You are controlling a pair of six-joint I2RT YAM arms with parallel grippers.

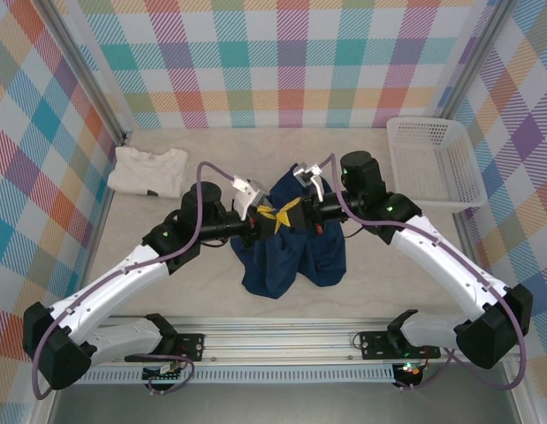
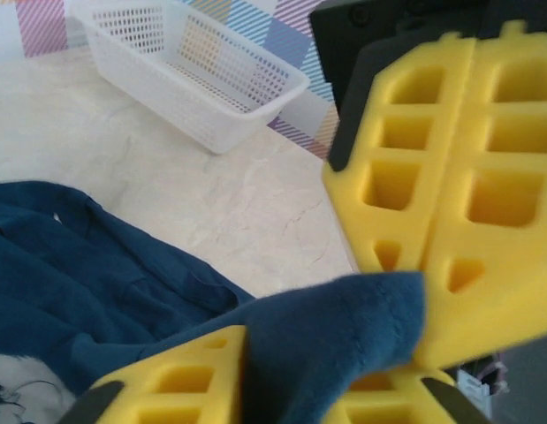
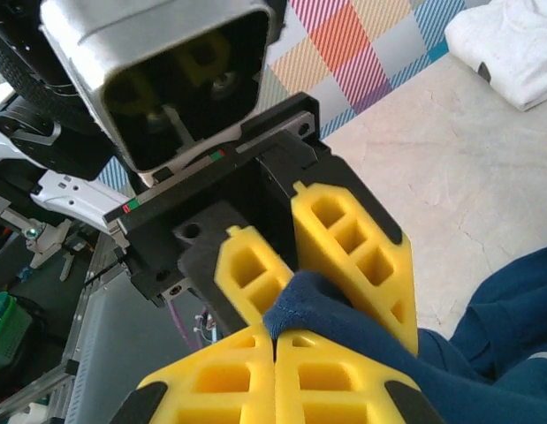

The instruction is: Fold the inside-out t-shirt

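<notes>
Left pincer (image 2: 300,371) is closed on a tuft of the inside-out t-shirt (image 1: 291,261), with navy cloth bulging from between its yellow fingers. Right pincer (image 3: 275,344), fingers pressed together, nips the same tuft from the opposite side. The two meet tip to tip above the middle of the surface (image 1: 379,291). Below them the shirt hangs and pools in a crumpled heap, and I cannot tell sleeves from hem. As I judge it, folding proper is not yet under way: no flat panel and no crease shows. It must be spread flat, then folded. A cream-white folded shirt (image 1: 149,170) lies far left, and a white basket (image 1: 423,121) stands far right.
</notes>
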